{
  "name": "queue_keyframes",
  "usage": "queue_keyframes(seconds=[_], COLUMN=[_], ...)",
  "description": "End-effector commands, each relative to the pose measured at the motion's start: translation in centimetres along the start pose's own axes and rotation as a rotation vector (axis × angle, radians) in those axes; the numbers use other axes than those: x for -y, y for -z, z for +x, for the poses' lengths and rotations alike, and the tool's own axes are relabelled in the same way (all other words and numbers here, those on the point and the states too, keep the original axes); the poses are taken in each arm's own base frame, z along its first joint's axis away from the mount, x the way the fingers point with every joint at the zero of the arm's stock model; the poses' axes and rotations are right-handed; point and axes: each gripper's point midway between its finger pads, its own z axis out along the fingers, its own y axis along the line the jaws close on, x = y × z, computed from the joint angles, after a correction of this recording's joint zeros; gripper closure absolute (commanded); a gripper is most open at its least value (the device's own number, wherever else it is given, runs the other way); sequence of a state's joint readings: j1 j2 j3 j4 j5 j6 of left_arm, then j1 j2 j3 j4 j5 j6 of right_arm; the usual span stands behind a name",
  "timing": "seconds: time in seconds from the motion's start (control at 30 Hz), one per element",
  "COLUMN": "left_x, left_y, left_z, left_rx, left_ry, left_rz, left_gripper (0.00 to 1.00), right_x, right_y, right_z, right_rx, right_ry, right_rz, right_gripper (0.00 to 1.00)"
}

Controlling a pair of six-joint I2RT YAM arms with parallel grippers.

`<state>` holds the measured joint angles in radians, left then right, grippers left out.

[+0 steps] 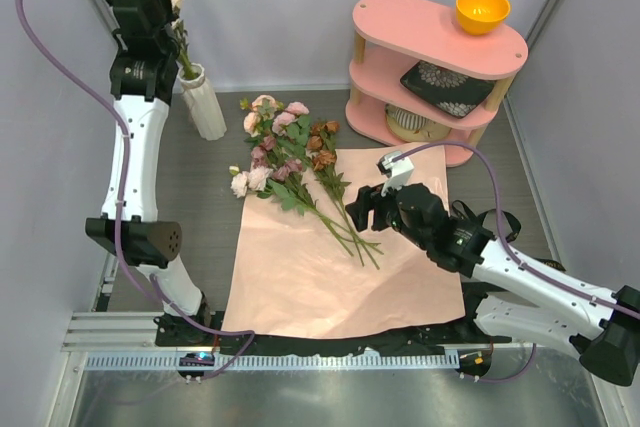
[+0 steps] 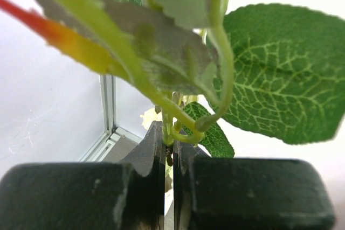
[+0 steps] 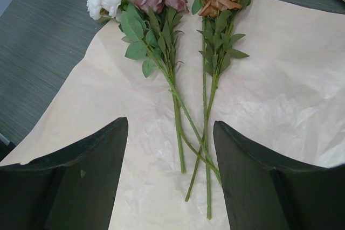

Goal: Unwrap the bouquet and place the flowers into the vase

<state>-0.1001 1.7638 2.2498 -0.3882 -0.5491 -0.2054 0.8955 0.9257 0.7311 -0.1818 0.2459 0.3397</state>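
Note:
The bouquet lies unwrapped: its pink paper is spread flat on the table. Several loose flowers rest across its far edge, stems toward me. The white ribbed vase stands at the back left. One leafy flower stem reaches down into it from above. My left gripper is raised over the vase and shut on that green stem, with broad leaves filling the view. My right gripper hovers open just above the stem ends on the paper, touching nothing.
A pink three-tier shelf stands at the back right with an orange bowl on top and a dark patterned dish below. A black strip lies along the paper's near edge. Grey walls close in on both sides.

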Motion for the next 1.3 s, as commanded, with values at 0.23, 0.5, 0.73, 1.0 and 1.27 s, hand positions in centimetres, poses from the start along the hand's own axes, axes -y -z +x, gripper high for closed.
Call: queue_keyframes(seconds=[0.23, 0.5, 0.73, 1.0, 1.27], left_x=[-0.4, -1.5, -1.7, 1.5, 2.5], left_y=[-1.0, -1.2, 2.2, 12.2, 25.2], left_z=[3.0, 7.5, 11.3, 13.9, 22.4], left_rx=[-0.049, -0.245, -0.388, -0.559, -0.81], left_ry=[-0.015, -0.118, -0.078, 0.114, 0.35], left_rz=[-0.026, -0.08, -0.008, 0.381, 0.759], left_gripper=[1.0, 0.0, 0.0, 0.02, 0.08], right_x=[-0.5, -0.9, -1.6, -0.8, -0.1], right_y=[-0.6, -1.3, -2.4, -6.5, -10.7], right_z=[-1.4, -0.6, 0.5, 4.9, 9.1], right_rx=[0.03, -0.013, -0.058, -0.296, -0.541], right_ry=[-0.026, -0.026, -0.028, 0.058, 0.12], right_rz=[0.001, -0.009, -0.029, 0.049, 0.094], right_gripper=[0.3, 0.3, 0.3, 0.29, 0.45])
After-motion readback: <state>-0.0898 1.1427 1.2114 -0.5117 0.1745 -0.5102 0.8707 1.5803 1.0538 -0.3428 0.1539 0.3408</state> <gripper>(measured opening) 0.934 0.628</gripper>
